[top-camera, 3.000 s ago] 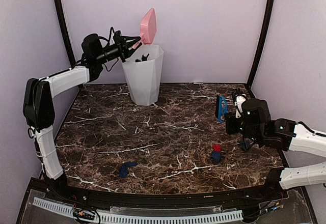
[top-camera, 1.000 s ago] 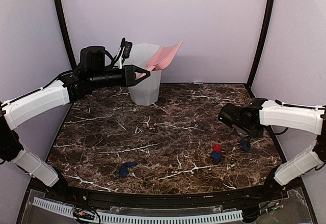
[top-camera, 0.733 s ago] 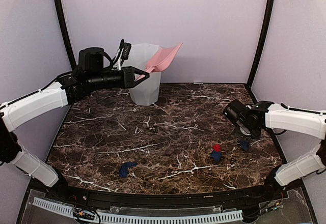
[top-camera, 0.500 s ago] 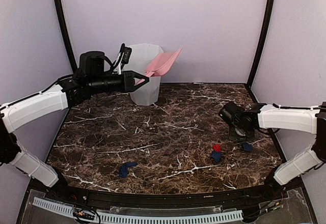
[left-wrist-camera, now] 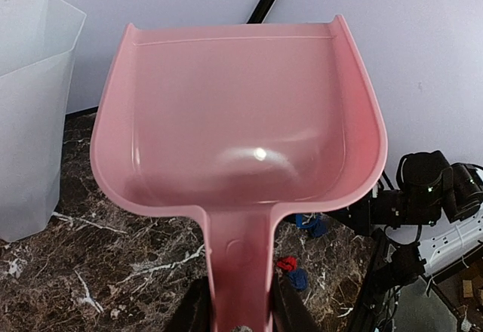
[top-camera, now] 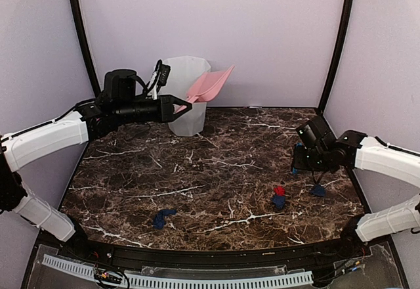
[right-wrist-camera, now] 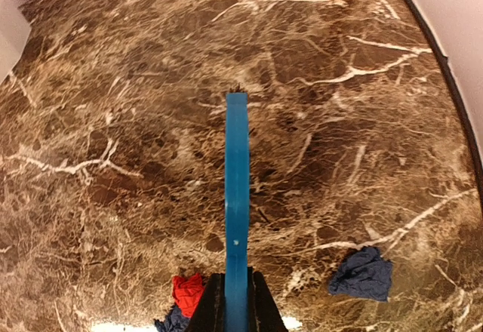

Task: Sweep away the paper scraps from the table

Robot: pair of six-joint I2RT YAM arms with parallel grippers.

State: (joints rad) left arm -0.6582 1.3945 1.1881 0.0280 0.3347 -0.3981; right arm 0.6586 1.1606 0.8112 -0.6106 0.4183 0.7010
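Left end effector point(left-wrist-camera: 240, 311): fingers pressed hard on either side of the pink handle, a firm pinch low on the stem so the pan stays rigid out in front.
Pink dustpan point(left-wrist-camera: 238, 143): held high off the bench, mouth pointing away from the wrist and tilted upward. The tray looks bare, with no scraps in it.
White bin point(top-camera: 186, 119): stands at the far left of the bench, with the pan's lip hanging just beside its rim. That spot suits tipping a load in, though I judge nothing is left to tip.
Right end effector point(right-wrist-camera: 236, 302): clamped on the blue brush's handle, low over the right side of the bench.
Blue hand brush point(right-wrist-camera: 236, 196): seen edge-on, reaching forward over the marble. The bristles are hidden, so I cannot tell whether they touch down.
Paper scraps: a red wad point(top-camera: 279, 190) touches a navy one point(top-camera: 279, 201) at the right front. Another navy wad point(top-camera: 317, 189) lies just beside the right arm, and a lone navy wad point(top-camera: 163, 217) sits at the left front, well apart.
Bench point(top-camera: 216, 164): dark marble, with the four scraps on it.
Next call: the pan must come down flat near the red-and-navy pair so the brush has something to push into.
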